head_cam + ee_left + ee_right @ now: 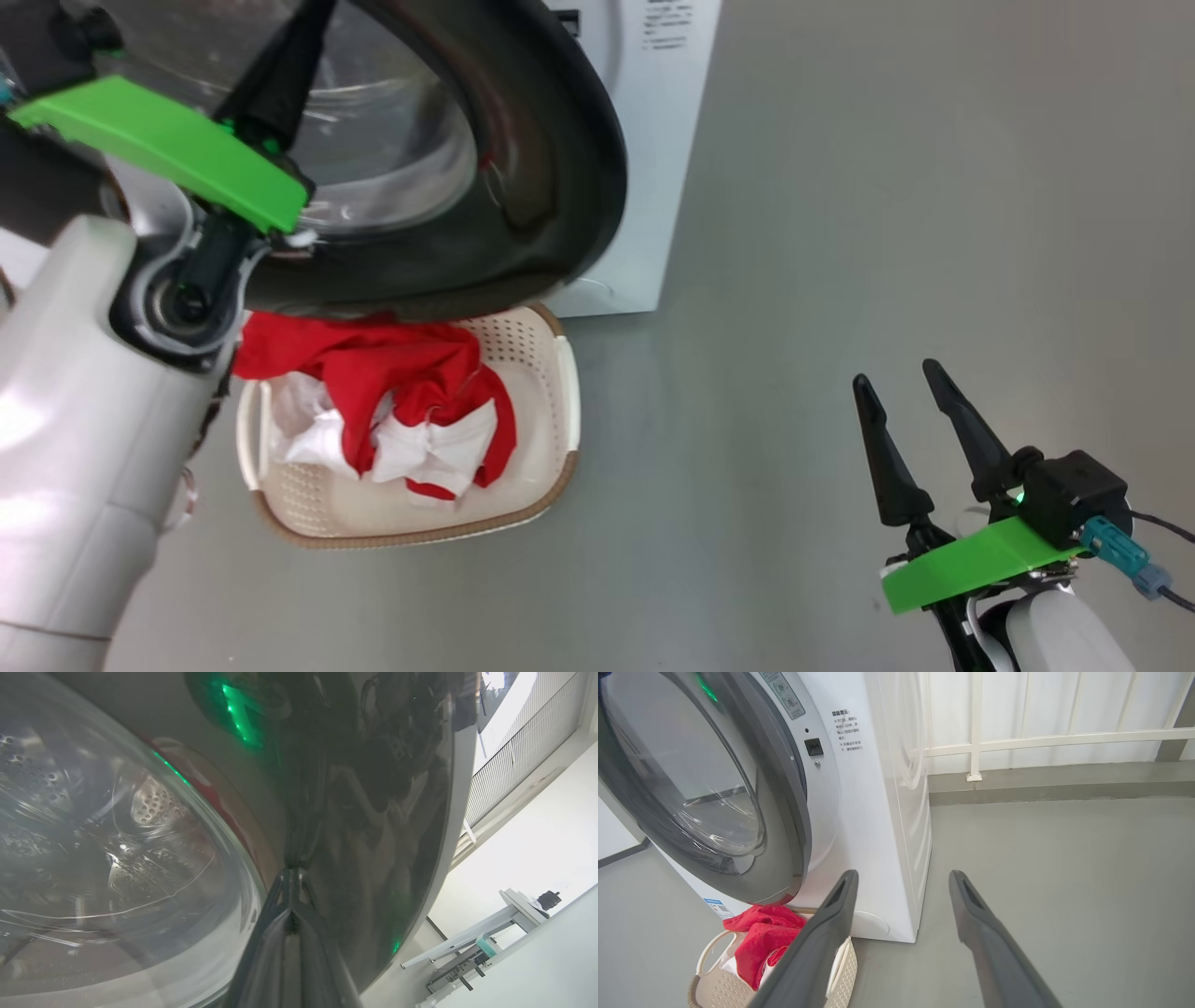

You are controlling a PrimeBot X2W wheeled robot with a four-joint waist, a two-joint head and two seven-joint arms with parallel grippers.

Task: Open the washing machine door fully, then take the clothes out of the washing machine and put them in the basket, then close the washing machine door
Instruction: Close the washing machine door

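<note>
The washing machine door [560,168], a glossy black ring around bulging glass, stands partly swung toward the white washing machine [644,187]. My left gripper [299,37] is shut, and its joined fingertips [292,877] press against the door's black ring [373,812]. Below the door sits the cream basket [560,411], holding red and white clothes [401,383]. My right gripper [894,373] hangs open and empty over the floor at the lower right. In the right wrist view the right gripper [903,875] points at the machine's corner [878,835], with the door [794,849], basket [710,989] and clothes [756,938] to its left.
Grey floor [887,187] spreads to the right of the machine. A white railing and wall [1041,737] stand behind it. A white table with equipment [490,933] shows far off in the left wrist view.
</note>
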